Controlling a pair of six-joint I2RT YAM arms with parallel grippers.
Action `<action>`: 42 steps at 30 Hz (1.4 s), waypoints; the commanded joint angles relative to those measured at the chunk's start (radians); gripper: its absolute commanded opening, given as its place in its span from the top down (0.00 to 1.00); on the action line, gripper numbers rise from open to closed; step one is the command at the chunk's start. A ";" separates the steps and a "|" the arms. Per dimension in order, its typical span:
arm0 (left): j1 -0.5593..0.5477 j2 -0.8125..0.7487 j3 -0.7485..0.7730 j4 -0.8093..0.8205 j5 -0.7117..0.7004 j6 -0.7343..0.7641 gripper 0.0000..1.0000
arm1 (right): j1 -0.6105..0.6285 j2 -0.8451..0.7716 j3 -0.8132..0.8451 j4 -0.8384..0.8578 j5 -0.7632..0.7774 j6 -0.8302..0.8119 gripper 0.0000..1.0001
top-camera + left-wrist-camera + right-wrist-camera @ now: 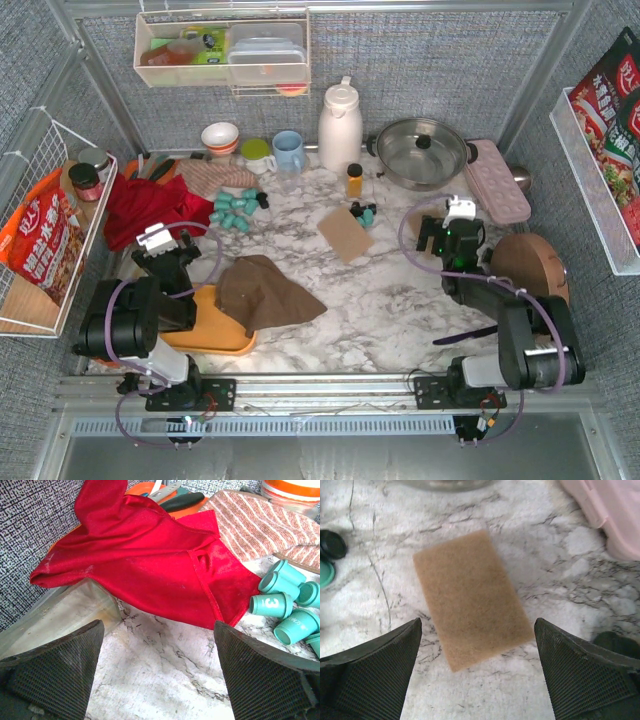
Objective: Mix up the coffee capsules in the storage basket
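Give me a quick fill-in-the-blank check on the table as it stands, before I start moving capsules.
1. The cloth draped over part of the orange storage basket is ____ in colour.
2. The main cluster of coffee capsules on the marble table is mostly ____ in colour.
3. The left claw and the right claw both stand ____, holding nothing.
Missing words: brown; teal; open.

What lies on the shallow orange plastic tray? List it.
A crumpled brown cloth covers the right end of the orange tray; the left arm hides its left end. The bare strip between holds nothing. Anything under the cloth is hidden.
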 commanded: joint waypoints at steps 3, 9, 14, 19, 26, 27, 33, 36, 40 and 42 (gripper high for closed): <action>0.000 0.002 0.005 0.014 0.000 -0.005 0.01 | 0.007 -0.087 0.069 -0.207 0.078 0.016 0.01; 0.000 0.002 0.005 0.015 0.000 -0.005 0.01 | 0.022 -0.230 0.122 -0.341 0.081 0.009 0.01; 0.000 0.002 0.006 0.014 0.000 -0.005 0.01 | 0.041 -0.373 0.159 -0.505 0.090 -0.009 0.01; 0.000 0.002 0.005 0.015 -0.001 -0.005 0.01 | 0.049 -0.469 0.192 -0.612 0.098 -0.004 0.01; 0.001 0.002 0.006 0.013 0.000 -0.005 0.01 | 0.072 -0.516 0.246 -0.707 0.118 0.040 0.01; 0.000 0.002 0.005 0.013 0.000 -0.005 0.01 | 0.080 -0.525 0.244 -0.711 0.121 0.051 0.01; 0.000 0.002 0.005 0.013 -0.001 -0.005 0.01 | 0.131 -0.563 0.223 -0.699 0.161 0.093 0.01; 0.000 0.001 0.004 0.017 -0.001 -0.005 0.01 | 0.149 -0.556 0.209 -0.666 0.193 0.121 0.01; -0.008 -0.044 0.003 -0.012 -0.002 0.008 0.01 | 0.187 -0.534 0.177 -0.622 0.193 0.120 0.01; -0.013 -0.099 0.016 -0.082 -0.007 0.014 0.01 | 0.210 -0.523 0.167 -0.600 0.197 0.117 0.01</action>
